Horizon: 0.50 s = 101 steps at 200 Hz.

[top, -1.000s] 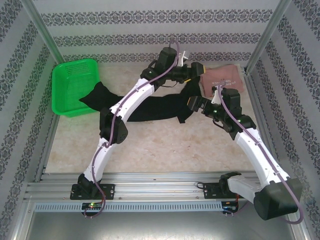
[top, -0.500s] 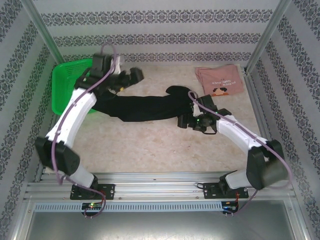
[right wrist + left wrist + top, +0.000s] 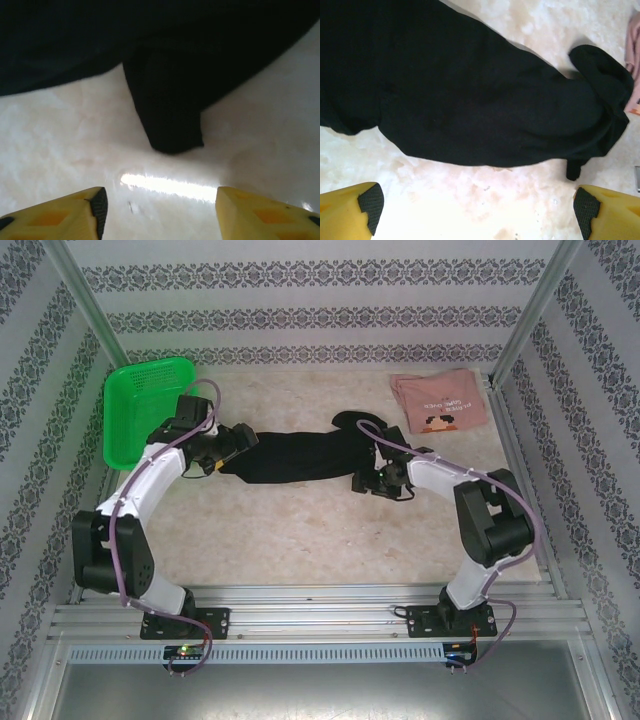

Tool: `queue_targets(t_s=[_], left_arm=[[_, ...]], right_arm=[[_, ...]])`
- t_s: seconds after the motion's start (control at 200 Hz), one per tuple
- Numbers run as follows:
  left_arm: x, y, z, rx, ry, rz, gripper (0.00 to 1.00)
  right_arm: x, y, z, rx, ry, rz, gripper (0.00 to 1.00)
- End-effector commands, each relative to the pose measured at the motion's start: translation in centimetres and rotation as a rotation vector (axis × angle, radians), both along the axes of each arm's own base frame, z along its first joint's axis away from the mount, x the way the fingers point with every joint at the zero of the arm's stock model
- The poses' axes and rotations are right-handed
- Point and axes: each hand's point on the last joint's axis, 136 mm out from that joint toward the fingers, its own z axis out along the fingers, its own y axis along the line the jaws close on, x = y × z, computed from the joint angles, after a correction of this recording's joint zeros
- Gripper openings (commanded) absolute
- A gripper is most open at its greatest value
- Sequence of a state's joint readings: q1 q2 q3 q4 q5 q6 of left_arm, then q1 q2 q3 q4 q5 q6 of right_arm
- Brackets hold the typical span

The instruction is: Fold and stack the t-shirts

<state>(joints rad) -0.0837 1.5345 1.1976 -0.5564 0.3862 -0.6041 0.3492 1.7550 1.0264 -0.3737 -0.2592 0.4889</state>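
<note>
The black t-shirt [image 3: 300,455] lies bunched in a long band across the middle of the table. It spreads over the top of the left wrist view [image 3: 460,90]. My left gripper [image 3: 238,439] hangs well above its left end, open, with bare table between the yellow fingers [image 3: 477,212]. My right gripper [image 3: 366,481] is at the shirt's near right corner, jaws apart over bare table [image 3: 160,210]. A black cloth tab [image 3: 170,120] lies just ahead of them. The pink t-shirt [image 3: 440,402] lies folded flat at the back right; its edge [image 3: 634,60] shows in the left wrist view.
A green mesh basket [image 3: 148,410] stands at the back left, just beyond my left arm. Metal frame posts [image 3: 75,300] and patterned walls close in the table. Bare table [image 3: 320,535] lies between the shirt and the near rail.
My left arm swung from the back right over to the black shirt's left end. My right gripper dropped to the shirt's right corner and its jaws narrowed. The shirt now lies shorter, off the basket.
</note>
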Motion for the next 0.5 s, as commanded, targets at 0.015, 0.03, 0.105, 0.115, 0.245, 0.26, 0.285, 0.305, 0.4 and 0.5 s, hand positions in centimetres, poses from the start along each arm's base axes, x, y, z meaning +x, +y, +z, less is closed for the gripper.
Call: queue_targets(t_s=[0.015, 0.03, 0.105, 0.115, 0.245, 0.26, 0.285, 0.305, 0.4, 0.5], left_arm=[[1.0, 1.7, -1.7, 0.1, 0.033, 0.044, 0.96], [1.0, 1.8, -1.7, 0.105, 0.037, 0.052, 0.96], [0.8, 2.5, -1.4, 0.127, 0.024, 0.088, 0.97], [0.8, 2.6, -1.2, 0.13, 0.02, 0.091, 0.97], [0.6, 3.8, 0.3, 0.178, -0.014, 0.125, 0.99], [0.6, 4.0, 0.4, 0.183, -0.014, 0.131, 0.99], [0.5, 4.3, 0.5, 0.192, -0.013, 0.137, 0.99], [0.3, 4.6, 0.6, 0.2, -0.009, 0.144, 0.99], [-0.7, 6.0, 0.2, 0.241, 0.024, 0.182, 1.0], [-1.7, 6.9, -0.8, 0.281, 0.07, 0.203, 1.0]], right_arm=[[2.5, -0.2, -0.3, -0.027, -0.036, -0.053, 0.52], [2.6, -0.3, -0.4, -0.031, -0.034, -0.06, 0.5], [3.3, -0.4, -0.8, -0.032, -0.041, -0.078, 0.44], [3.4, -0.3, -0.8, -0.03, -0.043, -0.079, 0.43], [4.8, -0.7, -0.3, -0.022, -0.079, -0.108, 0.21], [5.0, -0.8, -0.1, -0.016, -0.088, -0.114, 0.19], [5.3, -0.9, 0.4, -0.002, -0.1, -0.121, 0.14], [5.7, -1.0, 0.9, 0.009, -0.115, -0.129, 0.11], [6.7, -1.5, 4.7, 0.063, -0.202, -0.157, 0.02], [7.1, -1.9, 9.9, 0.137, -0.309, -0.164, 0.0]])
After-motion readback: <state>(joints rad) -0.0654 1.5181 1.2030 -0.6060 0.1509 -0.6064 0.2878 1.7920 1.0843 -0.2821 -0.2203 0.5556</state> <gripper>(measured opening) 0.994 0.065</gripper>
